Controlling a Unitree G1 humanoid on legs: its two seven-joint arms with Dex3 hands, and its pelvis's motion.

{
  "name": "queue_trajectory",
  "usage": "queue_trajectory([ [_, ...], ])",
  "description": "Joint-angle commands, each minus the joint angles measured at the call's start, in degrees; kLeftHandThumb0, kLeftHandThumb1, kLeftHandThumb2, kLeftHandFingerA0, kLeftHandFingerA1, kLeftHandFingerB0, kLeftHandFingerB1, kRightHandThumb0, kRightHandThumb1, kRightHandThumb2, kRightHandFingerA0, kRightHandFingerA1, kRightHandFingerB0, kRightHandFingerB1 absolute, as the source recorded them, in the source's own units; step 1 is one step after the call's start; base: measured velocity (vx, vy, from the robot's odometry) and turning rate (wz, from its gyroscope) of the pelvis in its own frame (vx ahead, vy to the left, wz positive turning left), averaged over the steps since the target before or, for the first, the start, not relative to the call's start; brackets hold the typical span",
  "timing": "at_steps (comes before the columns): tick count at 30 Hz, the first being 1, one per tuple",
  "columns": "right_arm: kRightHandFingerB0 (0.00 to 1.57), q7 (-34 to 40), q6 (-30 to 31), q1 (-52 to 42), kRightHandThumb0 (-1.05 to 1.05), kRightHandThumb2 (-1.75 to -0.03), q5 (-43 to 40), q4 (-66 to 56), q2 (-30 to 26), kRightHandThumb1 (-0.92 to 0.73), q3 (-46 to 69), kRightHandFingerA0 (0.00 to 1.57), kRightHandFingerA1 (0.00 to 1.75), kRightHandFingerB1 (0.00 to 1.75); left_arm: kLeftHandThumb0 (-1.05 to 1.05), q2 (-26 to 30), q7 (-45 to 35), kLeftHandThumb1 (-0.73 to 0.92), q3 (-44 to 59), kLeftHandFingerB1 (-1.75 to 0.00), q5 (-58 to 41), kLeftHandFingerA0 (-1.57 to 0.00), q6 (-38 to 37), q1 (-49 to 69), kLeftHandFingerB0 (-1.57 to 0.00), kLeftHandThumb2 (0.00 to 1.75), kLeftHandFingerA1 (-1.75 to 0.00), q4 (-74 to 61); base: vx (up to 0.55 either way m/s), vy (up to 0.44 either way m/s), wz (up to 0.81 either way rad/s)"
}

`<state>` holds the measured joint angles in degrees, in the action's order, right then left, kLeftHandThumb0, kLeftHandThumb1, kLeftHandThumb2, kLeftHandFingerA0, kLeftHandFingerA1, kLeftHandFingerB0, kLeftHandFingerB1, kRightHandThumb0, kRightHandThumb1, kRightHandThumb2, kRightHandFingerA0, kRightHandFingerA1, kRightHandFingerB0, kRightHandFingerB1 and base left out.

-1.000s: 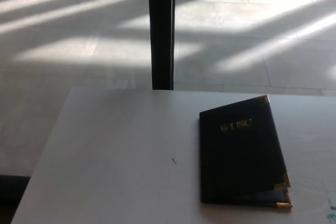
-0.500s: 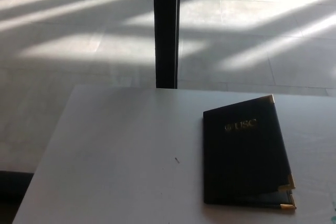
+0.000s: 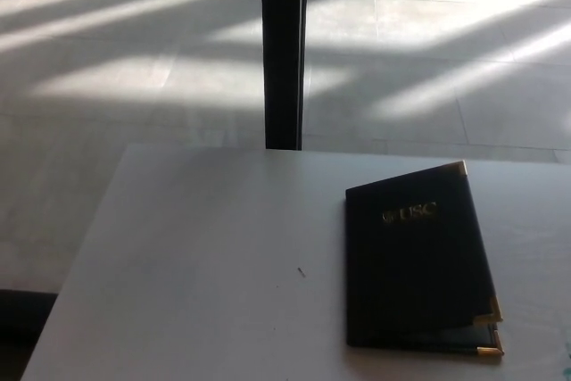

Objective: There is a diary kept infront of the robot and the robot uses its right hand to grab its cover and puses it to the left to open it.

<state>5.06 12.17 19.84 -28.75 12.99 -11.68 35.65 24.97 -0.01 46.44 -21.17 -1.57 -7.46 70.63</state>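
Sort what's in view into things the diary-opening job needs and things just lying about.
For the job:
- dark diary, shut
- its cover's free right edge with gold corners

Just there:
- white table
- small speck
- dark post
- tiled floor

Neither hand shows.

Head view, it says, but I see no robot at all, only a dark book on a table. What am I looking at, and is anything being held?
The camera sits on a humanoid robot's head and looks down at its work, so the robot shows only when an arm reaches in. Now neither hand is in view, and nothing is held. On the white table lies a dark diary, closed, with gold corners and gold lettering "USC" on its cover. It lies toward the robot's right. A tiny dark speck lies left of it. Beyond the table are a sunlit tiled floor and a dark post.
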Motion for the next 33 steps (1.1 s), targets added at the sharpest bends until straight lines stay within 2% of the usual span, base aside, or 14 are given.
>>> queue_trajectory([
  [1, 0.44, 0.55, 9.61, -4.0, -0.99, -0.71, -2.0, -3.56, 1.94, -0.92, -3.77, 0.52, 0.89, 0.65, -1.05, 1.8, 0.68, 0.92, -0.2, -1.32, -1.68, -0.31, -1.05, 0.48, -0.19, 1.17, -1.64, 0.18, 0.0, 0.0, 0.0],
  [2, 0.44, 0.34, 10.25, -4.43, -0.98, -0.71, -2.02, -3.67, 2.05, -0.92, -4.37, 0.51, 0.87, 0.64, -0.89, 1.84, 0.51, 0.69, -0.23, -0.85, -1.72, -0.39, -1.18, 0.53, 0.0, 1.52, -1.14, 0.29, 0.0, 0.0, 0.0],
  [4, 0.44, -1.17, 10.56, -5.51, -0.99, -0.72, -1.5, -3.2, 2.16, -0.92, -6.08, 0.47, 0.88, 0.68, -0.88, 1.91, 0.38, 0.69, -0.1, -0.86, -2.05, -0.4, -0.89, 0.49, -0.02, 1.51, -1.15, 0.35, 0.0, 0.0, 0.0],
  [5, 0.45, -0.89, 10.65, -5.61, -0.98, -1.16, -1.4, -3.14, 2.2, -0.72, -6.37, 0.51, 0.84, 0.7, -0.94, 1.9, 0.47, 0.73, -0.16, -0.88, -2.05, -0.4, -0.92, 0.49, 0.0, 1.56, -1.17, 0.34, 0.0, 0.0, 0.0],
  [7, 0.41, -0.6, 11.19, -5.91, -1.0, -0.73, -1.48, -2.68, 2.59, -0.92, -7.11, 0.49, 0.94, 0.71, -0.87, 1.9, 0.23, 0.71, -0.73, -0.84, -1.63, -0.34, -1.33, 0.7, 0.0, 1.53, -1.1, 0.34, 0.0, 0.0, 0.0],
  [14, 0.46, -0.82, 11.75, -6.88, -1.04, -0.71, -0.15, -0.23, 4.08, -0.92, -10.19, 0.56, 0.92, 0.75, -0.85, 2.29, -0.09, 0.68, -0.97, -0.83, -2.25, -0.3, -1.41, 0.36, 0.0, 1.5, -1.07, 0.49, 0.0, 0.0, 0.0],
  [15, 0.47, -0.88, 11.76, -7.13, -1.01, -1.16, 0.19, 0.28, 4.61, -0.71, -10.94, 0.57, 0.88, 0.75, -0.86, 2.35, 0.01, 0.71, -0.97, -0.84, -2.37, -0.33, -1.23, 0.3, 0.0, 1.52, -1.1, 0.64, 0.0, 0.0, 0.0],
  [17, 0.43, -0.91, 11.91, -7.49, -1.01, -0.73, 0.24, 0.5, 5.37, -0.92, -11.75, 0.54, 0.92, 0.74, -0.88, 2.36, 0.53, 0.72, -1.13, -0.85, -2.45, -0.35, -1.28, 0.22, 0.0, 1.53, -1.12, 0.74, 0.0, 0.0, 0.0],
  [19, 0.42, -1.93, 11.64, -7.88, -1.01, -0.69, 0.3, 1.17, 6.11, -0.92, -12.8, 0.49, 0.92, 0.75, -1.05, 2.4, 0.67, 0.92, -0.95, -1.32, -3.01, -0.29, -0.98, 0.1, -0.17, 1.17, -1.62, 0.81, 0.0, 0.0, 0.0],
  [20, 0.47, -1.24, 11.42, -7.88, -1.0, -0.72, 1.0, 1.55, 6.96, -0.92, -13.64, 0.61, 0.92, 0.75, -0.87, 2.42, 0.86, 0.71, -1.08, -0.85, -2.98, -0.37, -0.87, 0.05, 0.0, 1.52, -1.12, 0.74, 0.0, 0.0, 0.0],
  [23, 0.5, -0.25, 11.68, -7.54, -1.01, -0.72, 1.85, 1.48, 8.47, -0.92, -15.33, 0.64, 0.92, 0.76, -0.9, 2.3, 1.04, 0.75, -1.56, -0.86, -2.96, -0.35, -1.03, 0.25, 0.0, 1.56, -1.12, 0.68, 0.0, 0.0, 0.0],
  [24, 0.51, 0.24, 11.91, -7.35, -0.97, -1.16, 2.11, 1.11, 8.88, -0.71, -15.82, 0.65, 0.89, 0.76, -0.9, 2.2, 1.38, 0.76, -1.44, -0.86, -3.24, -0.39, -1.01, 0.2, 0.0, 1.56, -1.15, 0.65, 0.0, 0.0, 0.0],
  [25, 0.51, 0.48, 12.18, -7.42, -1.0, -0.72, 2.17, 0.3, 9.37, -0.92, -16.36, 0.63, 0.91, 0.76, -0.87, 2.15, 1.06, 0.74, -1.62, -0.84, -3.22, -0.37, -1.16, 0.33, 0.0, 1.54, -1.12, 0.6, 0.0, 0.0, 0.0],
  [33, 0.52, 0.08, 11.49, -6.94, -0.96, -0.76, 4.62, -1.41, 10.49, -0.92, -20.54, 0.64, 0.86, 0.72, -1.01, 2.15, 1.21, 0.79, -1.91, -0.92, -3.86, -0.41, -1.05, 0.66, 0.0, 1.61, -1.23, 0.1, 0.0, 0.0, 0.0],
])
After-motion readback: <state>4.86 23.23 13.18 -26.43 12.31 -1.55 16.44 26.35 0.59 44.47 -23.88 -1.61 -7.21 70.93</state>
